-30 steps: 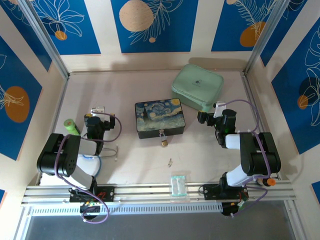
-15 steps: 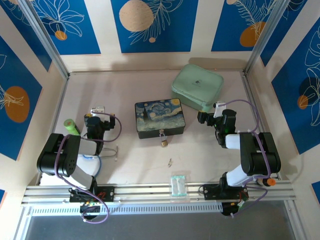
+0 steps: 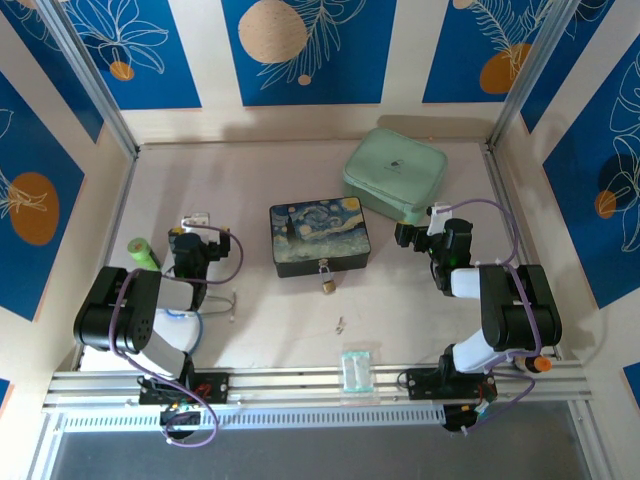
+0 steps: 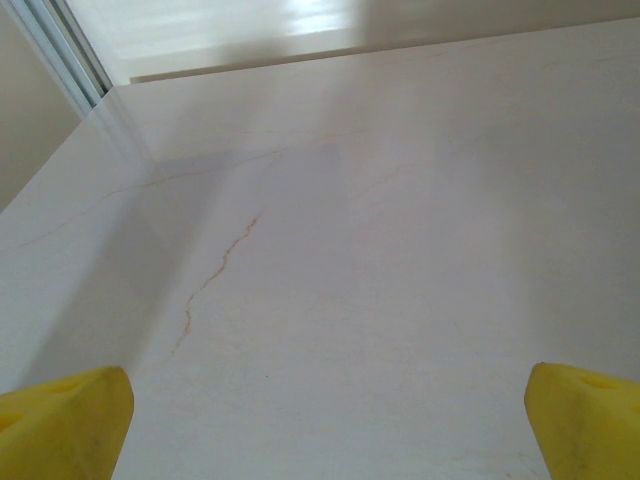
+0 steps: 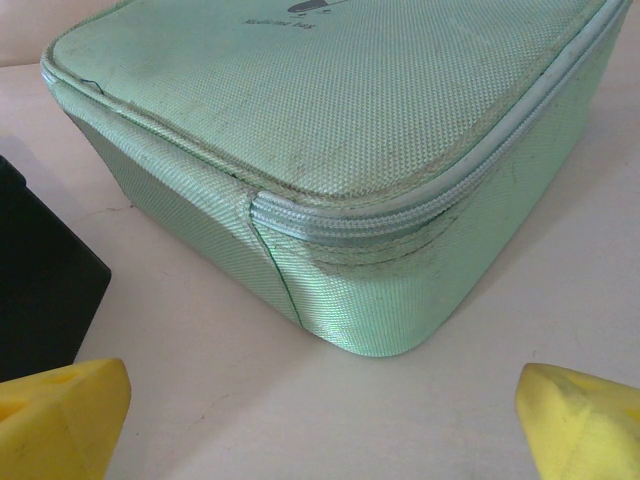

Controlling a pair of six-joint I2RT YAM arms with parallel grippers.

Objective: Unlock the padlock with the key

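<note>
Pale veined tabletop (image 4: pixel 400 250), blue floral walls (image 3: pixel 340 60). Left end effector (image 4: pixel 320 425), right end effector (image 5: pixel 320 420) released.

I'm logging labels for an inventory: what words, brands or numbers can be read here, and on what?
Mint-green zipped fabric case: a small dark logo with a line of print on its lid, reading "Medicine bag".
Dark painted box and clear plastic packet: no readable text.

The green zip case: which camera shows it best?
The top external view: the whole green zip case is in frame, lying beyond the painted box, toward the right. The right wrist view catches one corner close up, with zipper and weave sharp. The left wrist camera faces pale tabletop.
</note>
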